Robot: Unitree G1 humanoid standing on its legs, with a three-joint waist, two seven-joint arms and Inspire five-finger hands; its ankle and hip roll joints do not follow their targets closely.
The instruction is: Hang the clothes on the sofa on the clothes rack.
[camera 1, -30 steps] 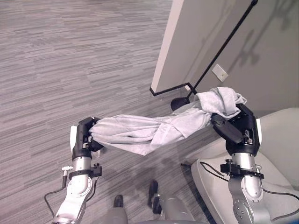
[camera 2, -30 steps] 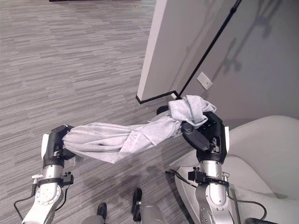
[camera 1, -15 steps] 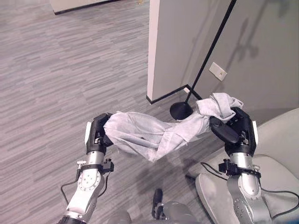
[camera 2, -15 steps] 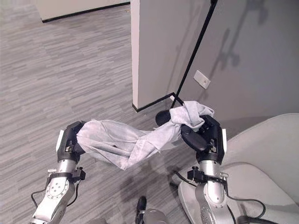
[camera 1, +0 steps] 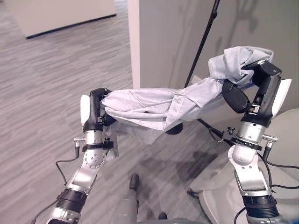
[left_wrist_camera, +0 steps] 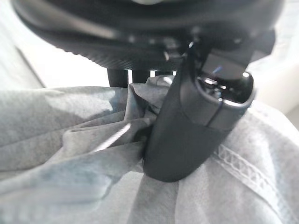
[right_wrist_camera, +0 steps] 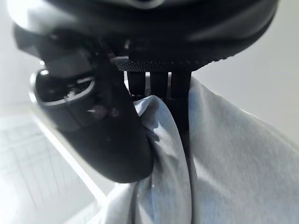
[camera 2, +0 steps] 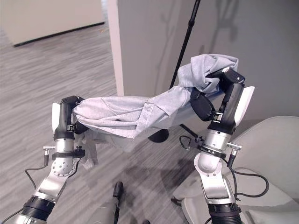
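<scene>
Btwn both hands [camera 1: 96, 112] [camera 1: 243, 91]: grey garment [camera 1: 154, 105], stretched, crumpled.

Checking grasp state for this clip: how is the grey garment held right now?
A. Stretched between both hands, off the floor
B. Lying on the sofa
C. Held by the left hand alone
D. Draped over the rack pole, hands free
A: the grey garment spans in the air from the left hand to the right hand, each closed on an end.

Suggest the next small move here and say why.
Probably raise both hands toward the rack pole. The grey shirt hangs stretched between the left hand and the right hand, both clamped on it, and it sits beside the pole, not yet on it.
</scene>
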